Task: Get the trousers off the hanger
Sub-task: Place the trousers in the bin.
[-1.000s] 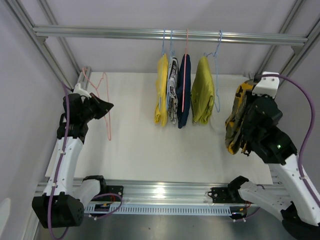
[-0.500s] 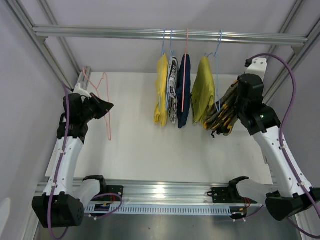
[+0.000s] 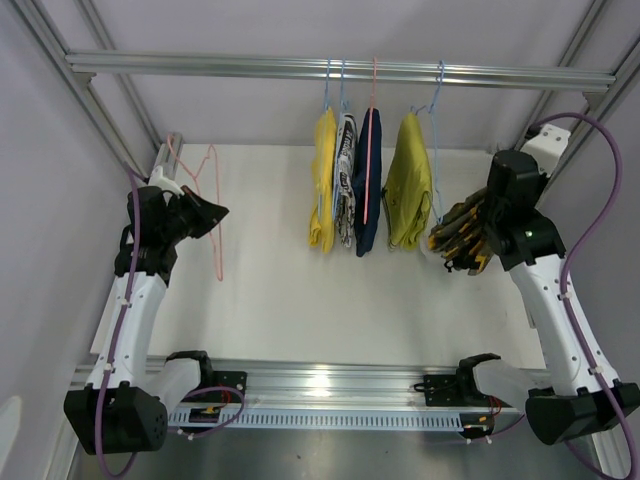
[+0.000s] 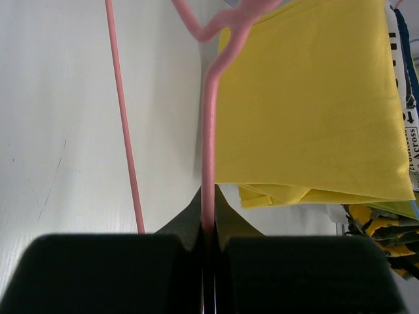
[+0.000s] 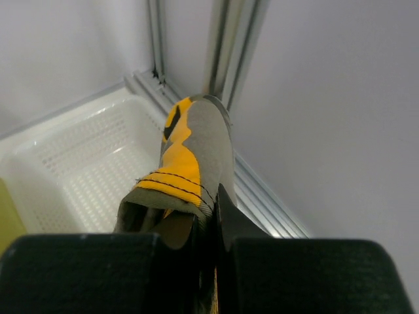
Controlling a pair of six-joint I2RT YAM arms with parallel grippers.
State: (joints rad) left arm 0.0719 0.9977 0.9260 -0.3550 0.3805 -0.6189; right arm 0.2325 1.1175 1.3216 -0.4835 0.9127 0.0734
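Note:
My right gripper (image 3: 478, 232) is shut on the camouflage trousers (image 3: 457, 235) and holds them bunched in the air, just right of the hanging row. In the right wrist view the camouflage cloth (image 5: 195, 154) is pinched between the fingers (image 5: 208, 219). My left gripper (image 3: 207, 214) is shut on a bare pink hanger (image 3: 216, 245) at the left; its wire (image 4: 208, 131) runs through the closed jaws (image 4: 208, 226). Yellow trousers (image 3: 322, 180), black-and-white trousers (image 3: 346, 180), navy trousers (image 3: 368, 180) and mustard-olive trousers (image 3: 407, 182) hang on hangers from the rail (image 3: 250, 66).
The blue hanger (image 3: 436, 150) of the mustard-olive trousers hangs on the rail at the right end of the row, close to the camouflage trousers. A white perforated basket (image 5: 72, 163) lies below the right gripper, beside aluminium frame posts (image 5: 226, 46). The yellow trousers (image 4: 308, 98) fill the upper right of the left wrist view.
My right arm swung the camouflage trousers from the right side towards the hanging row, lowering and bunching them, then eased slightly back right. The left arm and pink hanger have not moved.

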